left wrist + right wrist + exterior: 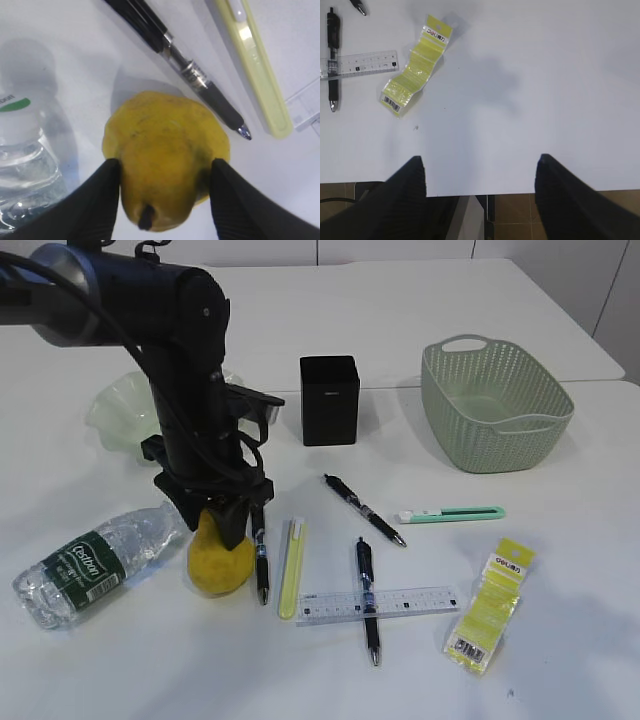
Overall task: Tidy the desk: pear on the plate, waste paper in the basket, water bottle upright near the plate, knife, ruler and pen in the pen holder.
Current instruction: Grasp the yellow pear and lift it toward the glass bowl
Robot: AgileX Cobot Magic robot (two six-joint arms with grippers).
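Note:
My left gripper (228, 525) (165, 162) comes down over the yellow pear (220, 560) (165, 145), and its two black fingers stand either side of the pear's neck just below the stem. The pear rests on the table. The water bottle (90, 565) (25, 150) lies on its side just left of it. The plate (115, 405) sits at the back left, partly behind the arm. My right gripper (480, 159) hangs open and empty over the table's front edge, with the waste paper (490, 605) (417, 67) and the ruler (378, 605) (360, 62) ahead on its left.
The black pen holder (330, 400) stands at the back centre and the basket (520, 422) at the back right. Three pens (262, 560) (363, 508) (368, 600) lie mid-table, one across the ruler. A yellow-green knife (292, 568) (255, 70) and a mint-green knife (452, 513) lie among them.

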